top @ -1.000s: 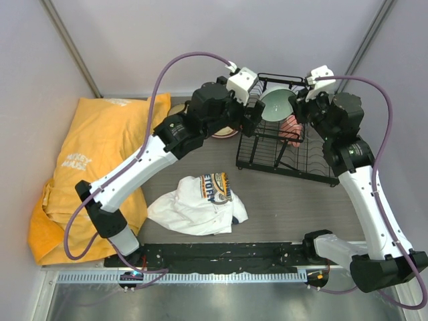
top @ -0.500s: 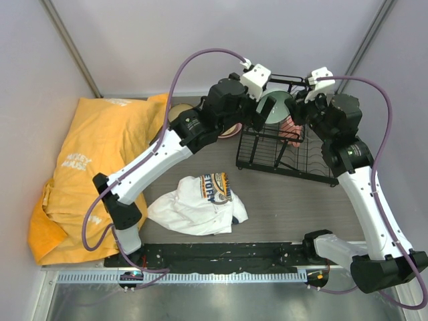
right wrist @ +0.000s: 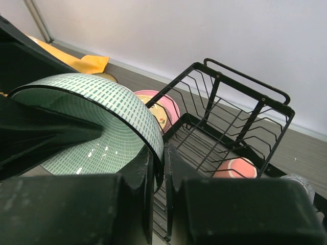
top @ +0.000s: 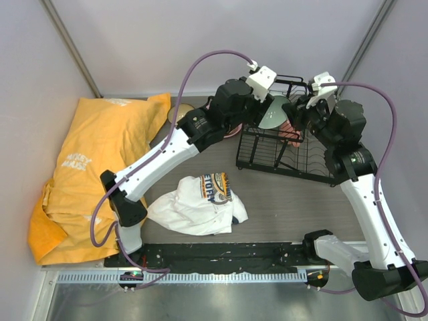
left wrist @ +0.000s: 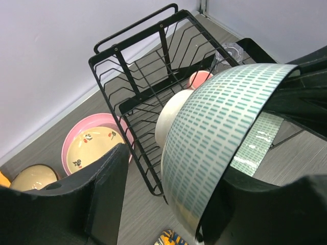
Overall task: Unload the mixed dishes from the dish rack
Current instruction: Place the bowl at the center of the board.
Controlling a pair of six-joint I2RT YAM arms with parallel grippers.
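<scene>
While both arms met above the far right part of the worktop (top: 287, 200), the dish rack (top: 284, 150) stood there with most of its slots bare. Left of it, near the far edge, the big pink plate (left wrist: 92, 140) lay flat with the cream patterned plate (left wrist: 94, 145) resting on it, and the tan bowl (left wrist: 33, 177) sat just beyond on the left. The mint-green bowl (top: 275, 112) hung tilted over the rack's left end, between the two arms. The right claw (right wrist: 159, 171) was clamped on its rim, one finger inside and one outside. The left claw (left wrist: 168, 178) had its fingers spread either side of the bowl; whether they pressed on it I could not tell. The pink mug (right wrist: 236, 167) remained low in the rack, with the clear glass (left wrist: 228, 51) at the rack's far end. My worry was the hand-over: if the right claw let go before the left had a true grip, the bowl could drop onto the wires or the mug, and a pull by both arms at once might wrench it loose. Compared with a second earlier, the left arm had reached further towards the far right corner and the bowl had tipped more on edge.
</scene>
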